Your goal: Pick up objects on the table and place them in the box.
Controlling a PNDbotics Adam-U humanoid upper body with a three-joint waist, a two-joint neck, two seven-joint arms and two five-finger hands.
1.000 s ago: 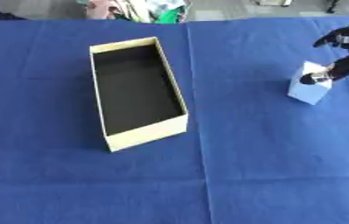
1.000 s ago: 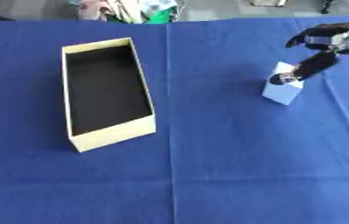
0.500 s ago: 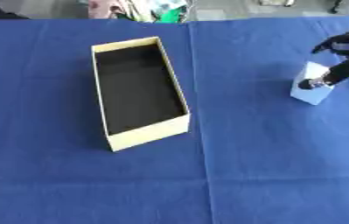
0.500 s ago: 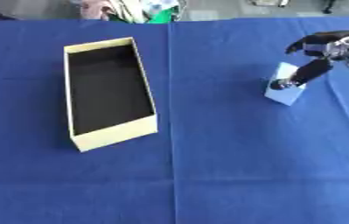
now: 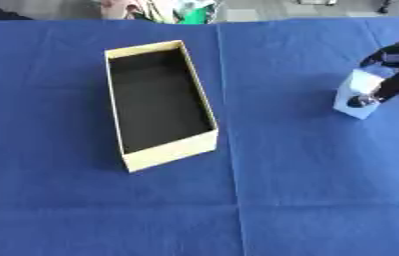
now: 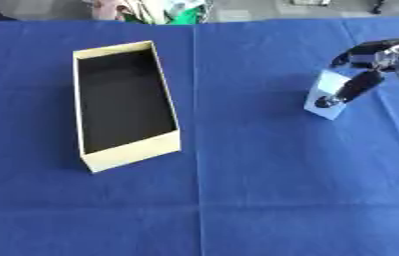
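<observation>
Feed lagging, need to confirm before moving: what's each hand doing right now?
Left hand: not in view.
Right hand: fingers open around the small white block, which is on the blue cloth.

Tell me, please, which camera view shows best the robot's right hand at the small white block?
The right eye view shows it best: the right hand lies further inside the picture, fingers open around the small white block. In the left eye view the same hand is cut by the right edge.

Right hand (image 6: 379, 59) cut off rightward
</observation>
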